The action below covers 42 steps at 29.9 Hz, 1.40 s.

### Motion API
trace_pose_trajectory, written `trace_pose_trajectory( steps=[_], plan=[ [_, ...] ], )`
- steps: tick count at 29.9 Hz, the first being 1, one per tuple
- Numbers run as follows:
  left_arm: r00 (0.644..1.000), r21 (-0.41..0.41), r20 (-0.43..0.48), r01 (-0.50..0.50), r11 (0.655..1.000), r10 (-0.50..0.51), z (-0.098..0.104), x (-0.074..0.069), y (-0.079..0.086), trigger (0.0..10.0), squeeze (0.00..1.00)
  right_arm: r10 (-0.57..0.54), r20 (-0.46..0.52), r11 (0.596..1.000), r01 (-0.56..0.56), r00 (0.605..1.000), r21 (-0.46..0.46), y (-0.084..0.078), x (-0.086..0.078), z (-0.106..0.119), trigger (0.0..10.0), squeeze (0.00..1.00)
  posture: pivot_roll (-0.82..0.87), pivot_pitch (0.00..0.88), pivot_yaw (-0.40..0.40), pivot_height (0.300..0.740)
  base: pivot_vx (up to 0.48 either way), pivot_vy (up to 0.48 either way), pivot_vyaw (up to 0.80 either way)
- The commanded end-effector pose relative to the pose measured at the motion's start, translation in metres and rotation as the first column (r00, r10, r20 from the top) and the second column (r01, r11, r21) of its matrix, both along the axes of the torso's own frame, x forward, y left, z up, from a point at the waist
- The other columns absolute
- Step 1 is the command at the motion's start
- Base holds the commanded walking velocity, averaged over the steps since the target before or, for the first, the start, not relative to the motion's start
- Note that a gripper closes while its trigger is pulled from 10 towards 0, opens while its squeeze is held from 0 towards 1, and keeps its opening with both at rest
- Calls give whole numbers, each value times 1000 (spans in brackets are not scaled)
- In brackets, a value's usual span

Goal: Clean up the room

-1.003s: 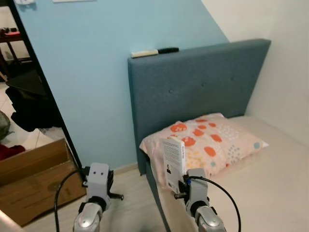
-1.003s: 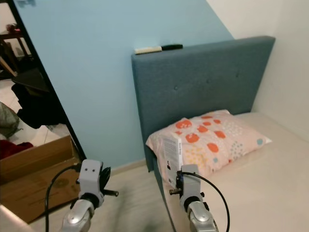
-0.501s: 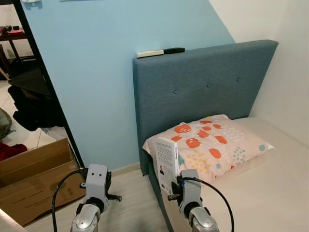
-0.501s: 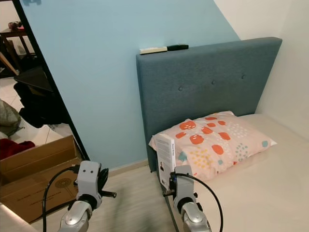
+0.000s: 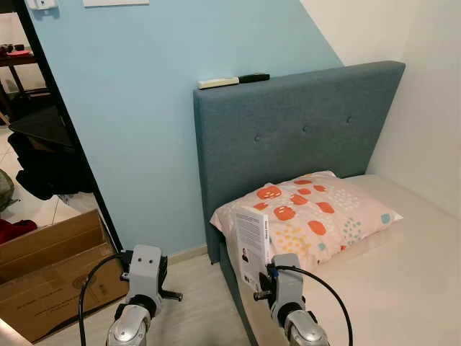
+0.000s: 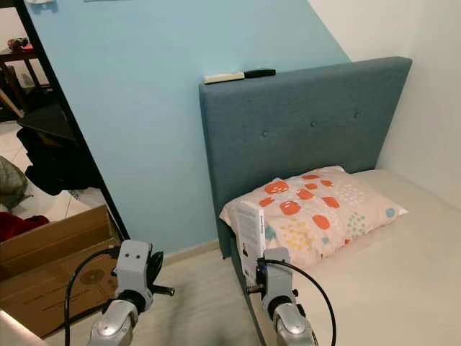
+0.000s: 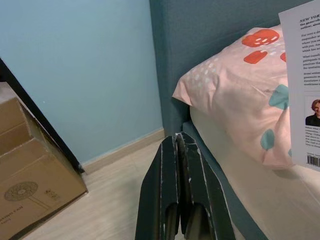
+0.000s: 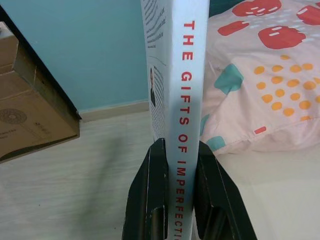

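The right gripper (image 6: 253, 275) holds a white book (image 6: 251, 242) upright at the bed's (image 6: 374, 274) near edge, the patterned pillow (image 6: 317, 213) just beyond its fingers. The left gripper (image 6: 160, 277) hangs over the wooden floor (image 6: 194, 303) (fingers closed, empty), a cardboard box (image 6: 50, 270) to its outer side.

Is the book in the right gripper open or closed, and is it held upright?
Closed and upright. The book shows its red-lettered spine, with the right gripper fingers pressing both covers; in the head view it stands vertical before the pillow.
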State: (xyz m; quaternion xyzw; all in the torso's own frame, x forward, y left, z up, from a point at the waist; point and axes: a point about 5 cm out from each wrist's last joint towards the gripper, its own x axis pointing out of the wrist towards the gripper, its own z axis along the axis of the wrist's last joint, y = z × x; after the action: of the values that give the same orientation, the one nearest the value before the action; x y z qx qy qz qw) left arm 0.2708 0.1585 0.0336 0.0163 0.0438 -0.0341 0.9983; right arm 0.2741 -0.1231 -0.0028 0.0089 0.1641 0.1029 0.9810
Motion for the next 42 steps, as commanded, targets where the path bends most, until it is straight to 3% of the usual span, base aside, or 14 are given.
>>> trace_pose_trajectory(
  steps=[1, 19, 26, 35, 42],
  plan=[
    [1000, 21, -26, 14, 1000, -14, -5, -2, 2, 10000, 0, -5, 27, 1000, 5, 1000, 7, 1, 2, 4, 10000, 0, 34, 0, 31, 740, 0, 0, 0],
    [999, 18, -33, 3, 1000, -3, -6, -2, 3, 10000, 0, -5, 29, 1000, 5, 1000, 4, 0, 3, 5, 10000, 0, 32, 0, 27, 740, 0, 0, 0],
    [1000, 20, -19, 16, 1000, -15, -4, -1, 2, 10000, 0, -5, 28, 1000, 5, 1000, 5, 0, 3, 5, 10000, 0, 34, 0, 28, 740, 0, 480, 0],
    [1000, 22, -18, 19, 1000, -19, -4, -2, 1, 10000, 0, -9, 27, 1000, 9, 1000, 7, 0, 3, 4, 10000, 0, 35, 5, 29, 740, 0, 0, 0],
    [998, 74, -20, 56, 996, -55, -4, -2, -3, 10000, 0, -12, 25, 1000, 12, 1000, 7, 0, 2, 4, 10000, 0, 33, 8, 29, 740, 0, -240, 0]
  ],
)
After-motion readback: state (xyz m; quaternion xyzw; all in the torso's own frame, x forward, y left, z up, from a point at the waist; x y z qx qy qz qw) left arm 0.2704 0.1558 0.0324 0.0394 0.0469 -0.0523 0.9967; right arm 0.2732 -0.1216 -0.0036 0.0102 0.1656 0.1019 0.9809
